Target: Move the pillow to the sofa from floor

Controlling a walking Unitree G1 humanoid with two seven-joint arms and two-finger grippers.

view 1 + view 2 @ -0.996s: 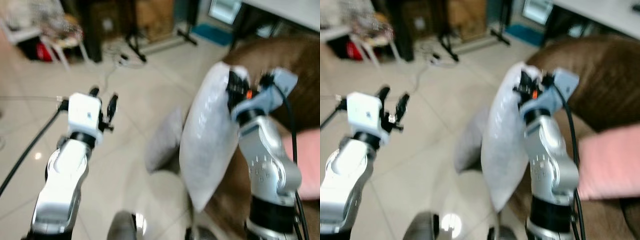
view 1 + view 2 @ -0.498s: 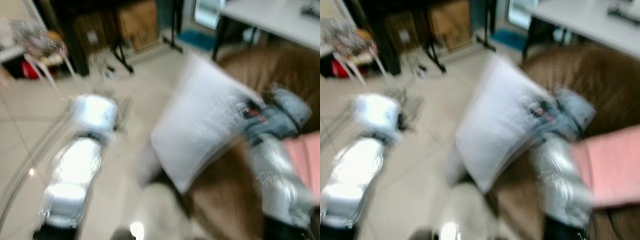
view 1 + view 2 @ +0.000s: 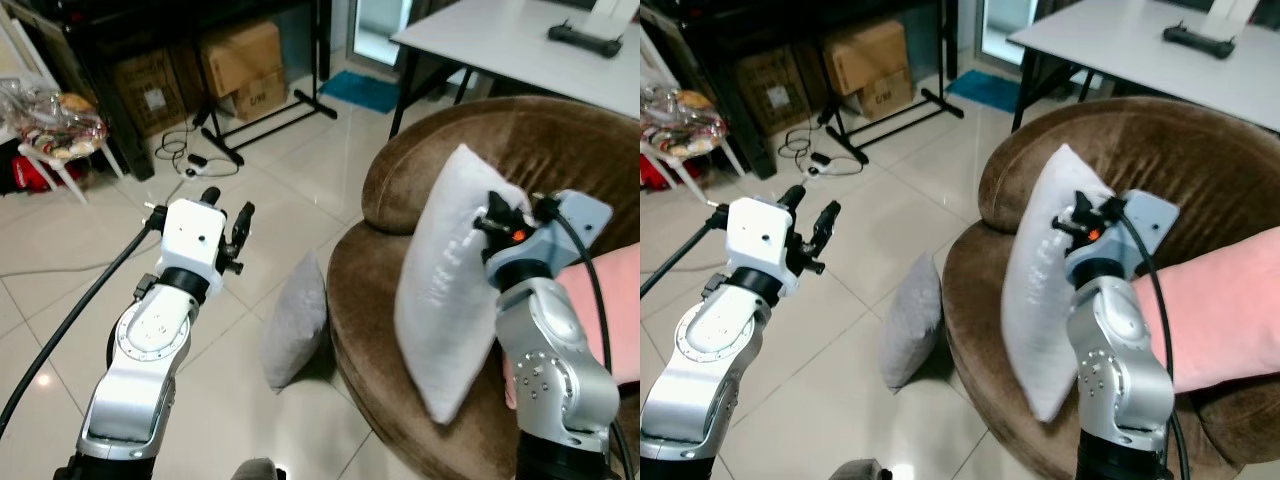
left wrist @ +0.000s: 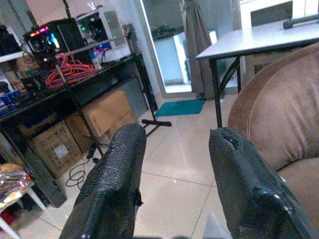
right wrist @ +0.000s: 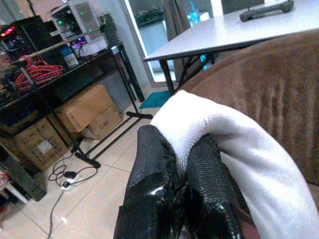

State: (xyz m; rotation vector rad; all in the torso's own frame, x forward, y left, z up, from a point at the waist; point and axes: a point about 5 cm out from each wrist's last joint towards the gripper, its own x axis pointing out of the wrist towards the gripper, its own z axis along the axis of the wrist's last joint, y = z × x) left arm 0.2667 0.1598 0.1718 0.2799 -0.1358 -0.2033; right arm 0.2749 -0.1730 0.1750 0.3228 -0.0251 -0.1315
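The white pillow (image 3: 440,290), pinched by the right gripper (image 3: 497,215), is now being held upright over the brown sofa (image 3: 560,140) (left gripper (image 3: 226,216) spread, idle), so release is nearing.

White pillow (image 3: 440,290), brown sofa (image 3: 560,140), grey cushion (image 3: 296,325).

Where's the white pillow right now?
The white pillow is pinched at its top corner by the right gripper, hanging upright over the brown sofa seat, right of the grey pillow on the floor.
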